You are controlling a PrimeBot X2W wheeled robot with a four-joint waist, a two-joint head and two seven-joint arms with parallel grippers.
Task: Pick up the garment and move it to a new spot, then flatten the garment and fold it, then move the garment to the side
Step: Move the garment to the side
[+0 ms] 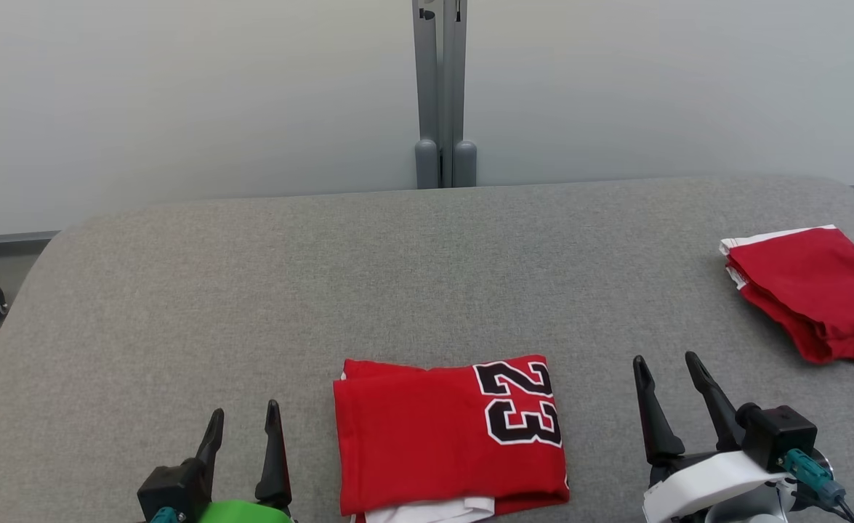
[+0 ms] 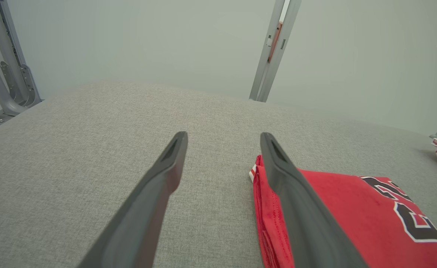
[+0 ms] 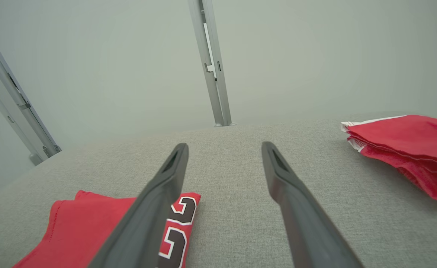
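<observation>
- Left claw (image 1: 244, 410), lower left of the head frame: fingers spread wide with nothing between them, tips pointing up the frame. Parked just left of the garment and apart from it, probably to leave the cloth undisturbed.
- Garment (image 1: 448, 436), bottom centre of the frame, between the two claws: a red jersey folded into a neat rectangle, black "23" facing up at its right end, a white layer peeking out at the lower edge. Lying flat on the grey worktop (image 1: 252, 276), touched by neither claw. Looks flattened and folded already, so likely only the move to the side left to do.
- Right claw (image 1: 665, 359), lower right: likewise wide open and empty, near the garment's right edge but clear of it. Well placed to slide in at that edge.
- Second red garment (image 1: 812, 290), right edge of the frame: folded too, well apart from the first, perhaps marking the side spot.
</observation>
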